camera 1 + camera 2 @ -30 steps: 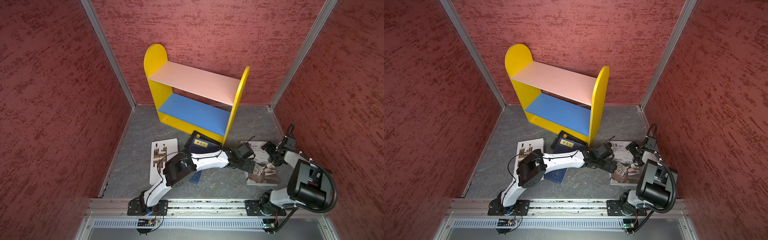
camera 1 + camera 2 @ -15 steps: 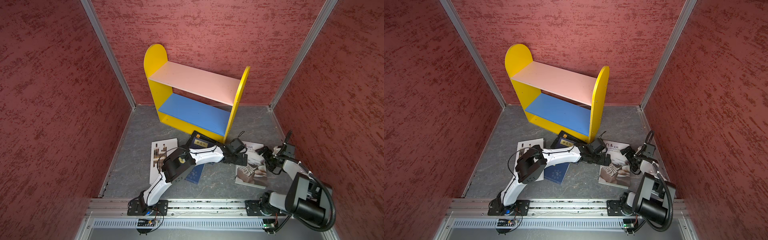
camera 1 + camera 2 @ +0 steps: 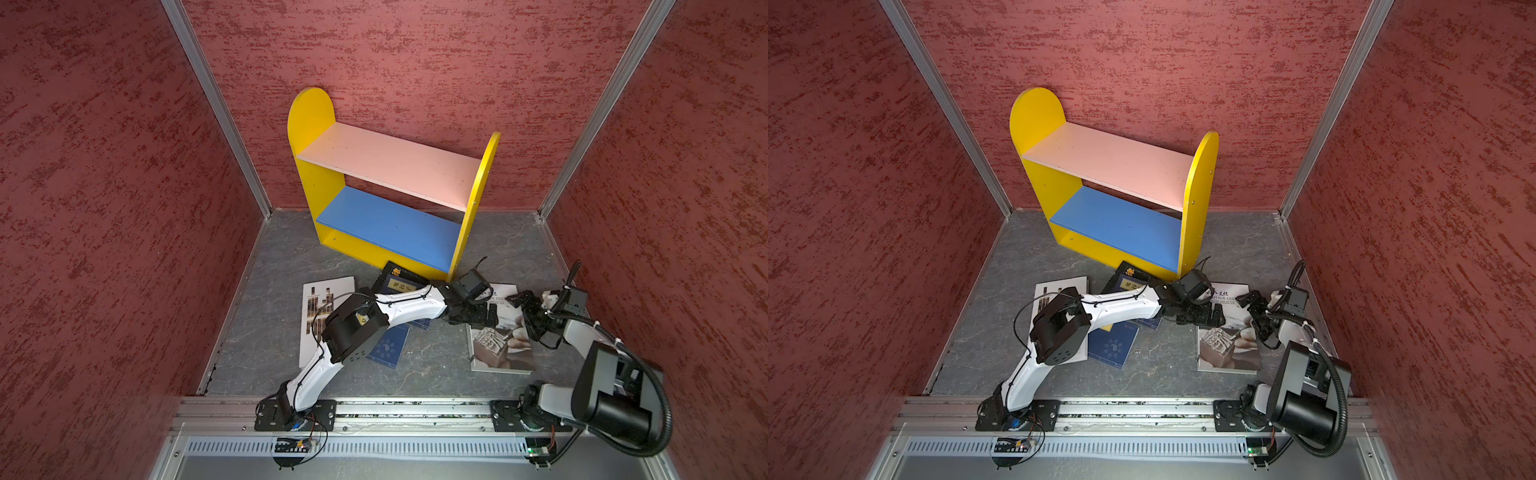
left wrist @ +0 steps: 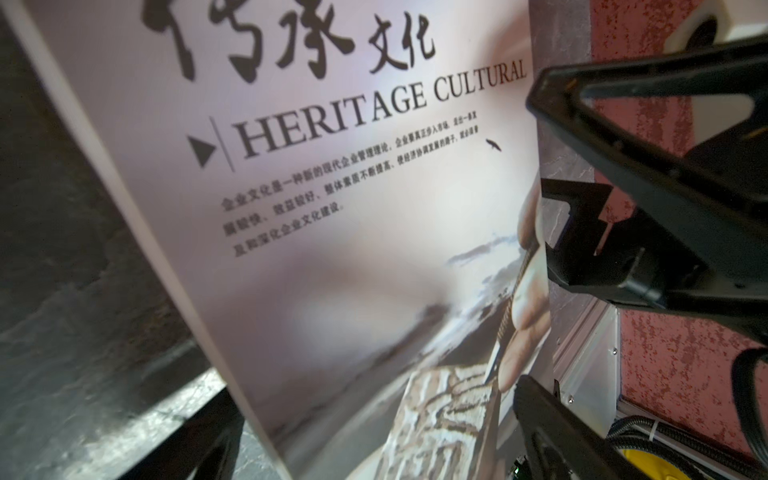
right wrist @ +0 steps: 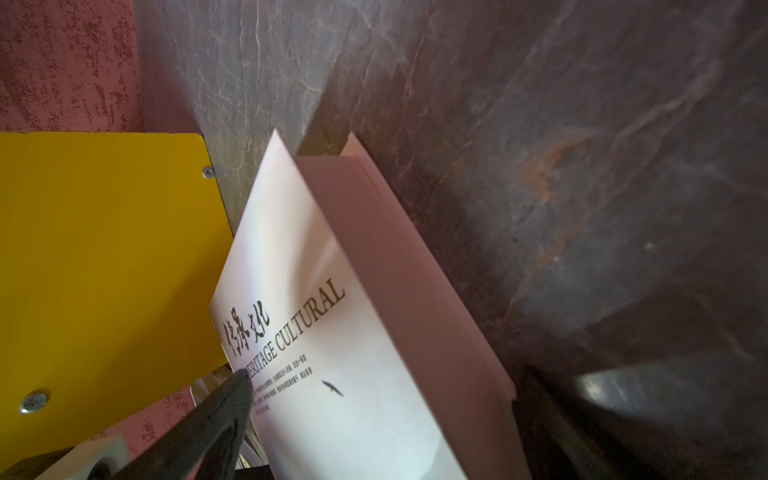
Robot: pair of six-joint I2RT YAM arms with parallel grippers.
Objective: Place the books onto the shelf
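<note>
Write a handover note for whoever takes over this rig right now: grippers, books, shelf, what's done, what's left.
Left gripper and right gripper: both open, flanking the Heritage Cultural book on the floor; neither grips it.
Brown-bar white book, navy book and black book lie to its left in both top views.
Shelf: both boards bare.
Done: nothing shelved. Left: every book.

**What I can read**

The white book (image 4: 332, 208) in my left wrist view reads "HERITAGE CULTURAL". Brushed Chinese characters ending in 文化 stand above it, and small Chinese print below. My right wrist view shows the same title. The yellow title label (image 3: 401, 286) is too small to read.
</note>
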